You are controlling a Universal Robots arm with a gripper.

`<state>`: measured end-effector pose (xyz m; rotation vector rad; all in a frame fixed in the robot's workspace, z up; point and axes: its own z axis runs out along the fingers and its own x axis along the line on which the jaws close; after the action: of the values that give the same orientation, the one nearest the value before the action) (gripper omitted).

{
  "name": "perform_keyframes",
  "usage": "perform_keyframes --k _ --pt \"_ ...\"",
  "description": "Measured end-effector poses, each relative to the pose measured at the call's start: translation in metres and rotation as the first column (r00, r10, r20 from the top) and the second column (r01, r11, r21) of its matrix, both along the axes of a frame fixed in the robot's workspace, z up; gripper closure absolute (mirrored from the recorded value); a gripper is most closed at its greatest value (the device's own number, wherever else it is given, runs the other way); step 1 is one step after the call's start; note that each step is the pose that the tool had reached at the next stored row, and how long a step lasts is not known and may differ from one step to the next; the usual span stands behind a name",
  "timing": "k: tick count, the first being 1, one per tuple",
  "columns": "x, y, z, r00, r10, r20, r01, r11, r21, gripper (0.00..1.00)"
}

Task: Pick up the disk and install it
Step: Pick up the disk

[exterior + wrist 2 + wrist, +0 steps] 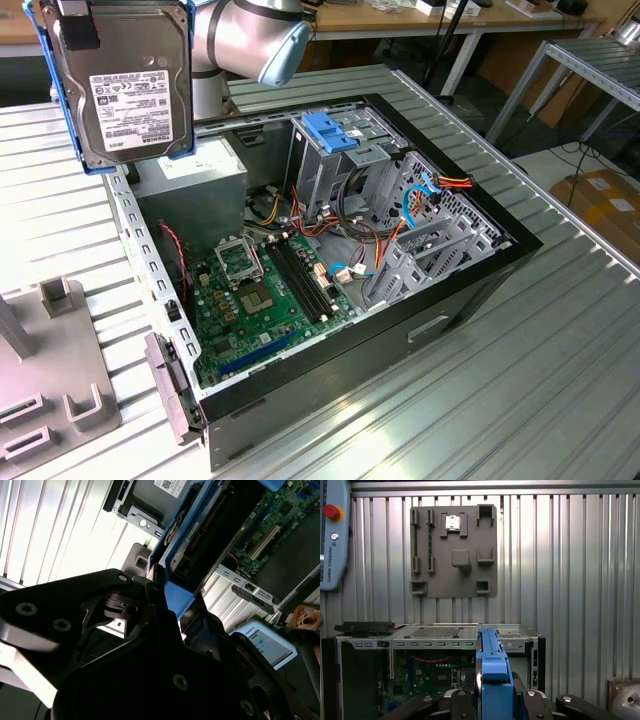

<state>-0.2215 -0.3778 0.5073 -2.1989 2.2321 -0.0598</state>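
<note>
The disk (125, 85) is a grey metal drive with a white label in a light-blue carrier rail. It hangs upright in the air at the exterior view's upper left, above the open computer case's (520, 250) corner. My gripper (80, 25) is shut on its top end. In the first wrist view the disk (492, 680) shows edge-on between my gripper's (492, 702) black fingers (462, 700), with the case below it. The second wrist view shows the disk (200, 535) reaching out from my gripper (170, 600) over the case.
Inside the case are a green motherboard (260, 290), a grey drive cage with a blue latch (330, 130) and loose cables. A grey fixture plate (454, 550) lies on the ribbed metal table beside the case. A pendant (332, 535) lies near it.
</note>
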Motion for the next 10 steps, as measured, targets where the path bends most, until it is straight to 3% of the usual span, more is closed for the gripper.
perform_keyframes --k 10 --pt "0.0223 0.0 0.0 1.0 0.0 -0.0001 0.0 1.0 -0.0001 0.63"
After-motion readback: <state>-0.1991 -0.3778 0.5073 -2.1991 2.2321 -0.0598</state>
